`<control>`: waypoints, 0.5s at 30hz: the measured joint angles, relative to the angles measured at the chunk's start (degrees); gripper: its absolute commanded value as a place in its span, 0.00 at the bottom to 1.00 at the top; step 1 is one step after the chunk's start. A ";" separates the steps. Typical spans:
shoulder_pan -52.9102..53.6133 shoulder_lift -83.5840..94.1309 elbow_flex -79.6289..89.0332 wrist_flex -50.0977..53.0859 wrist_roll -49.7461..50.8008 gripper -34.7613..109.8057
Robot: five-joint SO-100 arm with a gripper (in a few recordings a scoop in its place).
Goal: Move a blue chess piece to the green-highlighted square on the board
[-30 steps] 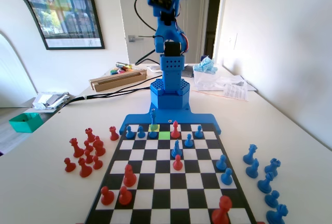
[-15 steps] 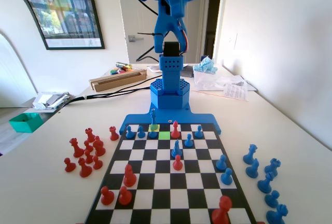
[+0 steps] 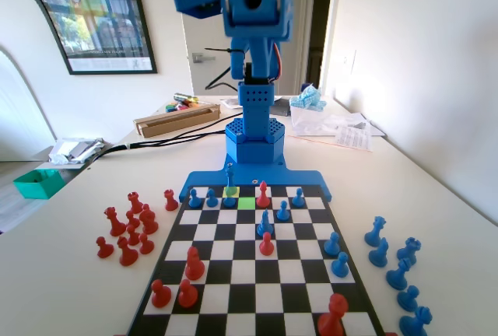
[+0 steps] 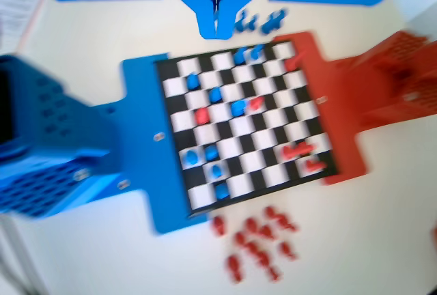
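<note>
My gripper (image 4: 216, 18) hangs high, jaws pressed together, empty. Slim tall blue plastic piece (image 3: 229, 174) stands off the solid bright green square (image 3: 247, 203); move undone.

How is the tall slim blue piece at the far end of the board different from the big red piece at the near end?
The slim blue plastic chess piece is narrow with a thin top; the round-headed red plastic chess piece is stouter. The blue one stands on the far row, right beside the solid bright green square; the red one stands on the near row, far from that square. Both stand upright on the black-and-white chequered chessboard.
</note>
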 measured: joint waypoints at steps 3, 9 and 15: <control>0.97 0.00 2.02 1.23 -0.62 0.25; 2.46 0.97 7.91 1.85 -0.79 0.25; 4.83 4.57 14.59 -2.11 -0.79 0.25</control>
